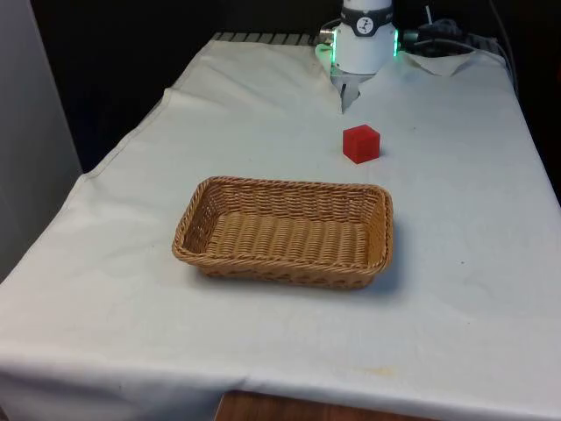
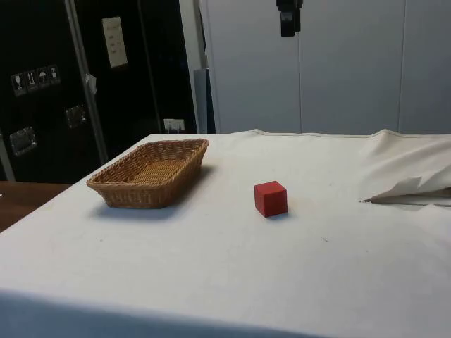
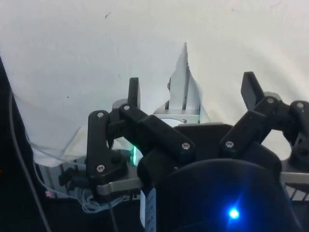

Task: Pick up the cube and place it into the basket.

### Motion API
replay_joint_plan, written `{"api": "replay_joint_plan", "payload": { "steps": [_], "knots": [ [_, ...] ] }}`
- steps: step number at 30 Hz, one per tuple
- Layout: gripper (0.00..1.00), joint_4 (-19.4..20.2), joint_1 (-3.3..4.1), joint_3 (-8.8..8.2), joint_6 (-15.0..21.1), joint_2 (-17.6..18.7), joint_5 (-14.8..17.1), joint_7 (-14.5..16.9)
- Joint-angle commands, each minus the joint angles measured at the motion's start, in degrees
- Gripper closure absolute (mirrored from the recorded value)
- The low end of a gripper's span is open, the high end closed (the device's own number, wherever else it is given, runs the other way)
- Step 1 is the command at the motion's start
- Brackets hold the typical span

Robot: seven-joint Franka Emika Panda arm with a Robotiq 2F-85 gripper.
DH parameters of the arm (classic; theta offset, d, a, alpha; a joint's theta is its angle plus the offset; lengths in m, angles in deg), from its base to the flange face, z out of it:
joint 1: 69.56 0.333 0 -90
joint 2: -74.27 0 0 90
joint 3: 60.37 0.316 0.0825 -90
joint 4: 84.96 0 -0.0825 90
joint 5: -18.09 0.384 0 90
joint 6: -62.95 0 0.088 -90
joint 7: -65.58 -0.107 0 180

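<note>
Counter (image 1: 473, 263), white cloth: wide bare margins toward every edge. 1 red cube (image 1: 361, 143), upper centre of the front view, apart from the basket. 1 wicker basket (image 1: 284, 231), mid-frame (nothing inside). 1 end effector (image 3: 190, 89), fingers spread and released, high at the side view's top edge (image 2: 289, 20).

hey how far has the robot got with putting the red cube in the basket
Nothing looks done yet. The red cube sits on the white cloth, apart from the wicker basket, which holds nothing. In hand: the end effector is open, holds nothing, and in the side view hangs high above the table. Left to do: come down over the cube, grasp it, carry it across and release it in the basket.
</note>
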Motion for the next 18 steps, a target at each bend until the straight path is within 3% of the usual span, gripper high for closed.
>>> {"api": "replay_joint_plan", "payload": {
  "steps": [1,6,18],
  "knots": [
    [0.00,0.00,0.00,0.29,-0.06,0.00,0.00,-0.17],
    [0.00,-0.34,0.00,2.58,-0.86,0.40,-0.29,-2.06],
    [0.00,-0.80,-0.06,5.84,-1.43,1.26,-0.34,-4.24]
  ]
}}
